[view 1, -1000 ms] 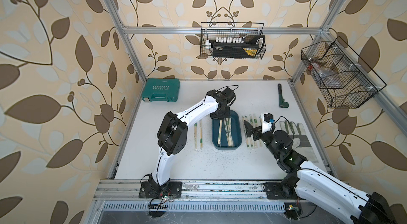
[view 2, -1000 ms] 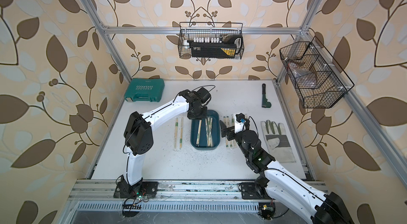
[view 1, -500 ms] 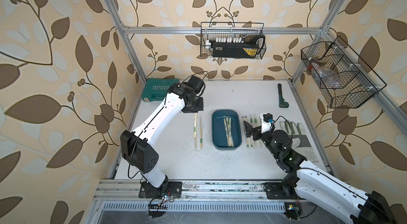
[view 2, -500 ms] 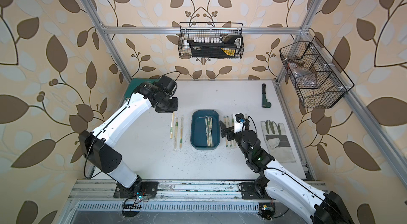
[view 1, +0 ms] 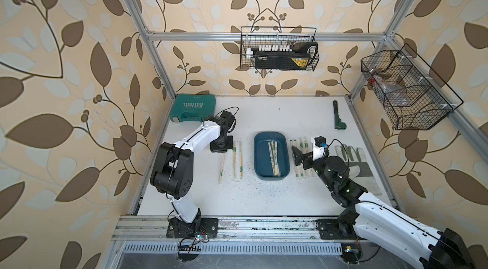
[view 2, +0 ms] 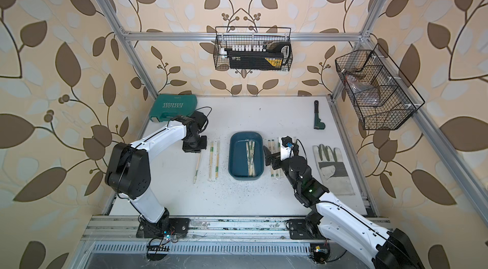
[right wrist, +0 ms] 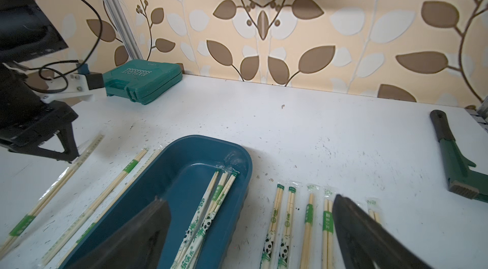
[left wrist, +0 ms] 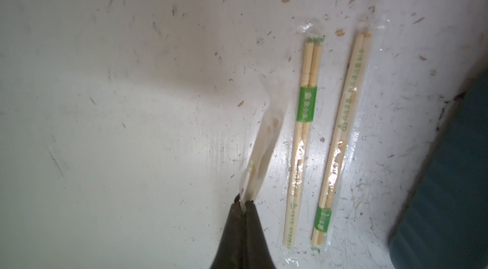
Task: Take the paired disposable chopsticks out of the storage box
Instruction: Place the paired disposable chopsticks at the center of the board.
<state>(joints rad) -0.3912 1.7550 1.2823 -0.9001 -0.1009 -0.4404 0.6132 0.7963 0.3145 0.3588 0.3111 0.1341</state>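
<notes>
Gripping one sleeved chopstick pair (left wrist: 266,133) over the surface (view 1: 264,201), the left pincer (left wrist: 244,203) is clamped shut; right pincer (right wrist: 248,201) gapes empty. Several pairs (view 1: 237,160) lie outside the storage box (view 1: 260,164); about three pairs (view 1: 272,155) remain inside.

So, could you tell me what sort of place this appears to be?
Most likely a robot test cell, not a real room: an aluminium frame lined with leaf wallpaper, two robot arms bolted to a rail beside a white table, and wire baskets hung on the frame.
</notes>
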